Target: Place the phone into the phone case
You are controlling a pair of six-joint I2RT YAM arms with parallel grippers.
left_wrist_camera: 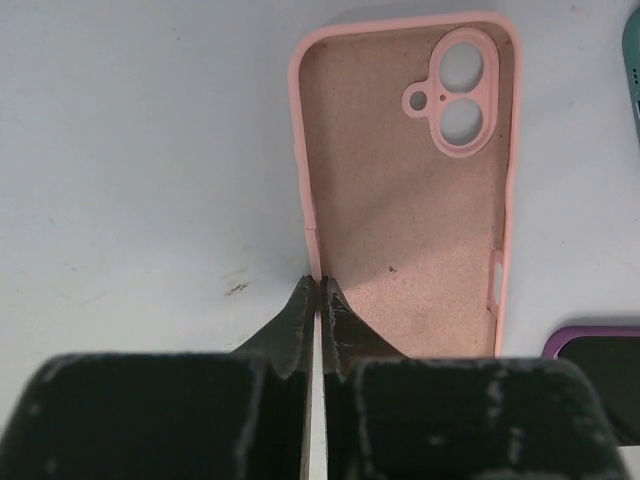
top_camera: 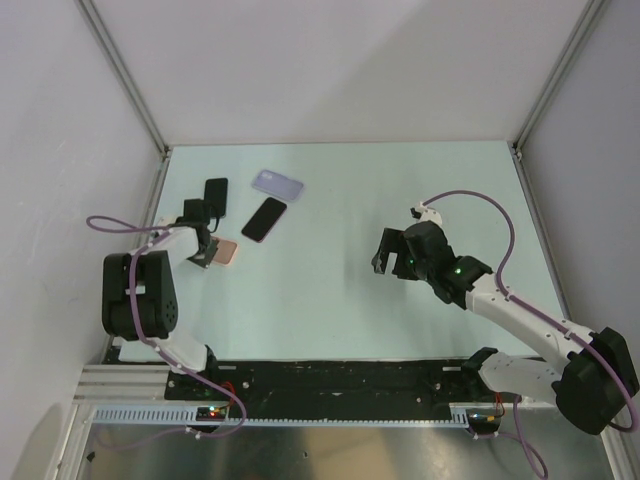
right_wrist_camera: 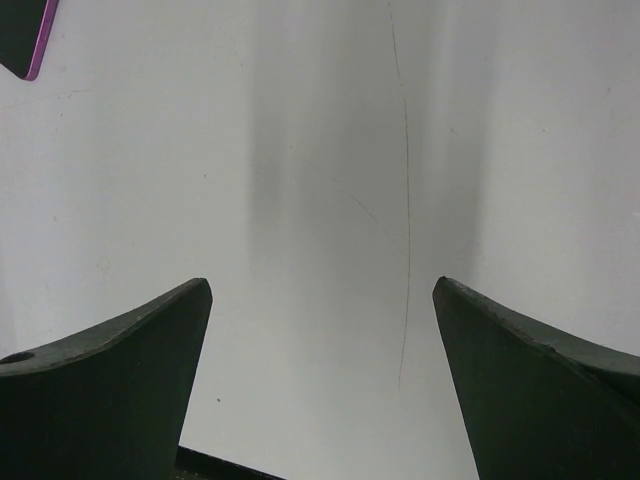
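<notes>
This is a robotics lab test cell, not a home or shop. A pale mint-green tabletop (top_camera: 330, 310) sits boxed in by plain white panel walls (top_camera: 330, 70) joined at the corners by bare aluminium posts (top_camera: 125, 75). Two white-and-black robot arms, the left one (top_camera: 140, 295) and the right one (top_camera: 520, 315), are bolted to a black mounting rail (top_camera: 340, 378) at the near edge, next to a slotted aluminium strip (top_camera: 330, 418). Loose purple cables (top_camera: 500, 215) loop over the arms, and small circuit boards with lit indicator lights (top_camera: 212, 412) sit exposed. On the bare surface lie a pink silicone phone case (left_wrist_camera: 400, 200) and a dark purple-rimmed phone (top_camera: 264, 219).
</notes>
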